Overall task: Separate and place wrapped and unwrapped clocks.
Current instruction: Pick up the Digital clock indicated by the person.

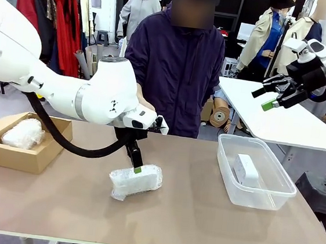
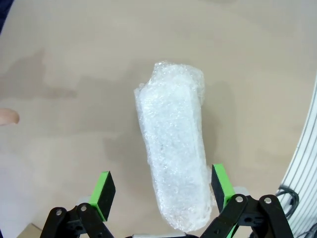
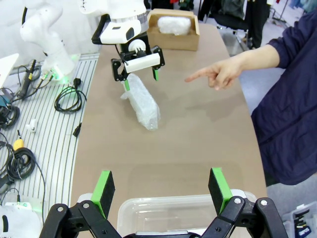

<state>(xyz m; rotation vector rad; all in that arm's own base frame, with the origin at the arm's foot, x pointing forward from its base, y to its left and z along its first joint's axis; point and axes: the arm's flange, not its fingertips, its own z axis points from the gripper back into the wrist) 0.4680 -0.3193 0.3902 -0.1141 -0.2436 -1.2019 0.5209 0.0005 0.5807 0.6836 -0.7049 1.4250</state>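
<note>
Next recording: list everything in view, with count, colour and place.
centre wrapped clock: 1, white in clear bubble wrap, mid-table.
boxed wrapped clock: 1, white in clear bubble wrap, inside the cardboard box.
bare clock: 1, white, inside the plastic tub.
cardboard box: 1, brown, table's left end.
plastic tub: 1, clear, table's right side.
table: 1, tan.
person's hand: 1, dark sleeve, pointing over the table.
left end effector: 1, black with green pads, open, hovering above the centre wrapped clock.
right end effector: 1, black with green pads, open, raised above the tub.
</note>
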